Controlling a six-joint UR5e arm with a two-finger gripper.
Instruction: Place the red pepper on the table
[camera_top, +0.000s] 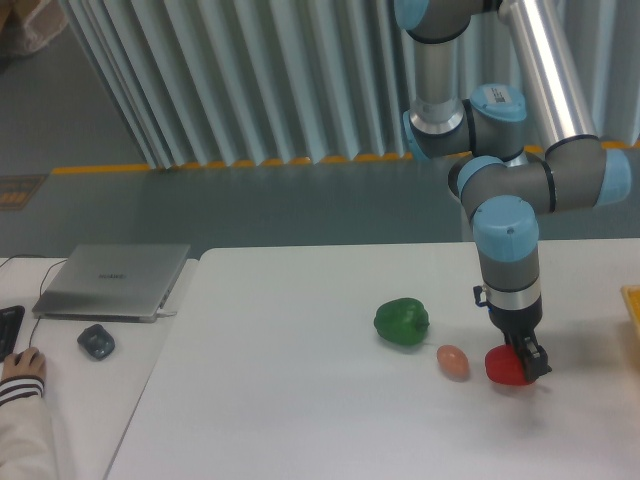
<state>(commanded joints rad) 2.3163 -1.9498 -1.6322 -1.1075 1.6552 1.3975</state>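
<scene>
Two fingers (528, 360) clenched on red pepper (505, 368), near table (300, 400) rt edge.

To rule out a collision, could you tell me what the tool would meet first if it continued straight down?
The tool points down onto the red pepper, already at it; beneath lies the table.

Your red pepper (504, 369) sits directly under the tool, a small glossy bright-red rounded shape whose upper right side is covered by the dark fingertips. Its underside appears to rest on the table (300, 400), though contact is hard to confirm. The table is a wide, plain white top spreading out flat below the tool.
</scene>
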